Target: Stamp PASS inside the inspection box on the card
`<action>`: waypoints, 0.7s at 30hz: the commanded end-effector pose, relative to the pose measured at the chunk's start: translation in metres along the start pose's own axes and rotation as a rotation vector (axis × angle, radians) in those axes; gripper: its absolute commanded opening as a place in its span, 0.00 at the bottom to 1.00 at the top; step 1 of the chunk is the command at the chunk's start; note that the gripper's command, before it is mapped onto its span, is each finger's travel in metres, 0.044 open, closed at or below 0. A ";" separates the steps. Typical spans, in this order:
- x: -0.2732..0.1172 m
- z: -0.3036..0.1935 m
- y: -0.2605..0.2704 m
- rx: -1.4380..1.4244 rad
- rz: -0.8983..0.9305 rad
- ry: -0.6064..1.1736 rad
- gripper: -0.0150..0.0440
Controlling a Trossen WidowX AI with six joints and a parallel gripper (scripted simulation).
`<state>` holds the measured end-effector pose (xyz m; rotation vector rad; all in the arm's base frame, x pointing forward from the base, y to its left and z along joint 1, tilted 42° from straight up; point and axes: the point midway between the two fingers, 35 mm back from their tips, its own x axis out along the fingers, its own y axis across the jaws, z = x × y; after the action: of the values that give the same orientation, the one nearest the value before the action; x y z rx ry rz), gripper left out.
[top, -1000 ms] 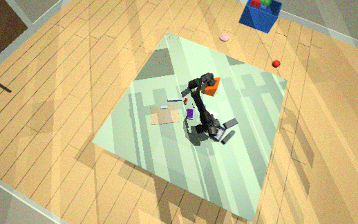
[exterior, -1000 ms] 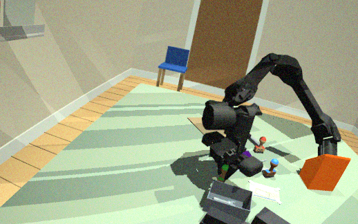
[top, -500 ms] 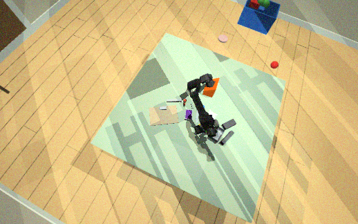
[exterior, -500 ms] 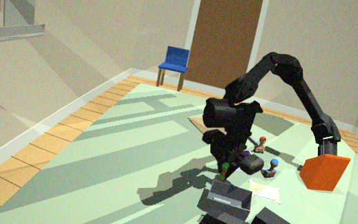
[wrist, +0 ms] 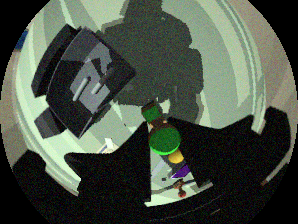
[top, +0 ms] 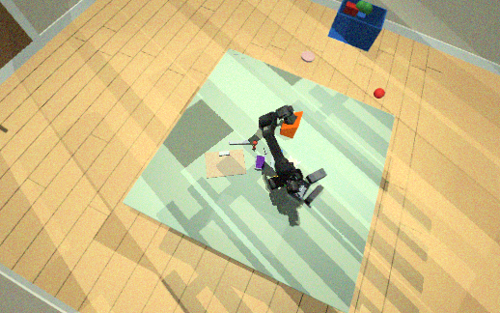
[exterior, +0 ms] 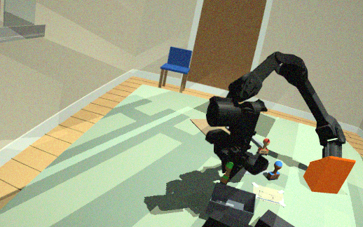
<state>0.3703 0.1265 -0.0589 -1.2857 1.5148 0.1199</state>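
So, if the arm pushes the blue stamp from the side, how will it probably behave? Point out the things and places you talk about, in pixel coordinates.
The blue stamp (exterior: 275,171) would likely tip if pushed at the knob, since it stands tall on a small base. Pushed low, it may rather slide, because the base looks flat. The knob is round, so once fallen it might roll a little.

Room interior: pale walls, plank floor, slanting light.
Brown door (exterior: 228,45) in a white frame; blue chair (exterior: 177,61) with wooden legs, just beside it; light wood floor (top: 72,145) (exterior: 45,147), dark seams; greyish-beige walls (exterior: 105,31), white baseboards; blue bin (top: 359,31) near one wall, holding red and green objects; bands of light and shadow across the floor.
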 end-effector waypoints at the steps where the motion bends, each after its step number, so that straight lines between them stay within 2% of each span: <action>1: -0.003 0.001 0.000 0.005 0.003 -0.004 0.25; 21: -0.013 0.002 0.000 0.005 0.003 -0.005 0.25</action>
<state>0.3688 0.1333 -0.0515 -1.2853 1.5148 0.1207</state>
